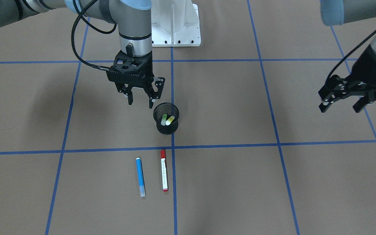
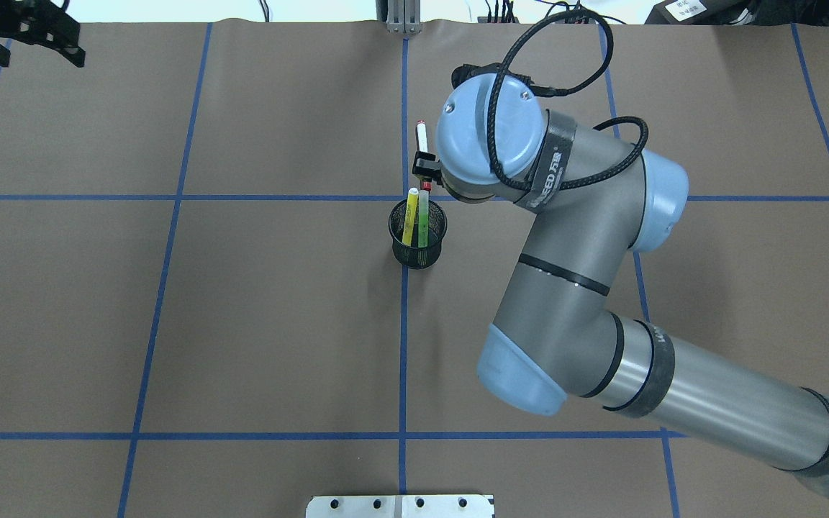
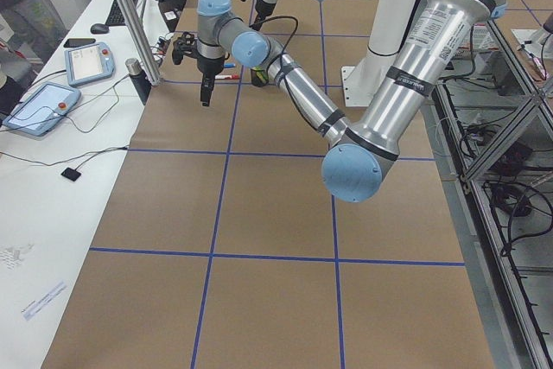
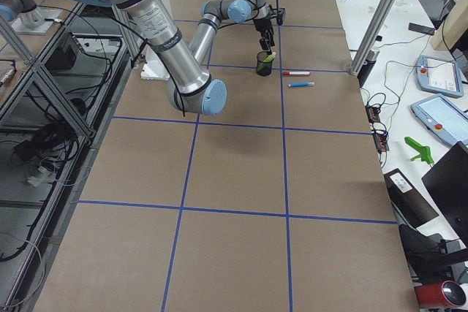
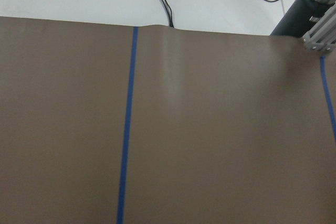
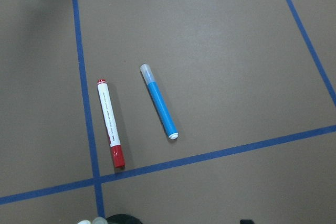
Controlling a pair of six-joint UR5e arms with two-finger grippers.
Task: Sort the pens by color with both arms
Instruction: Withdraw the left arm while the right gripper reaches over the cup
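Note:
A black mesh cup (image 1: 165,121) stands near the table's middle and holds the lime green pen (image 1: 164,119) and the yellow pen (image 1: 170,120), both upright; they also show in the overhead view, green (image 2: 423,216) and yellow (image 2: 409,217). The blue pen (image 1: 140,176) and the white pen with the red cap (image 1: 164,170) lie side by side on the table beyond the cup, also seen in the right wrist view as blue (image 6: 159,103) and red (image 6: 110,129). My right gripper (image 1: 140,103) is open and empty, hovering just beside the cup. My left gripper (image 1: 339,109) is open and empty, far off to the side.
Blue tape lines (image 1: 172,147) divide the brown table into squares. The white pedestal base (image 1: 175,29) stands at the robot's edge. An aluminium post (image 2: 400,18) stands at the far edge. The right arm's wrist (image 2: 580,237) hides the blue pen in the overhead view.

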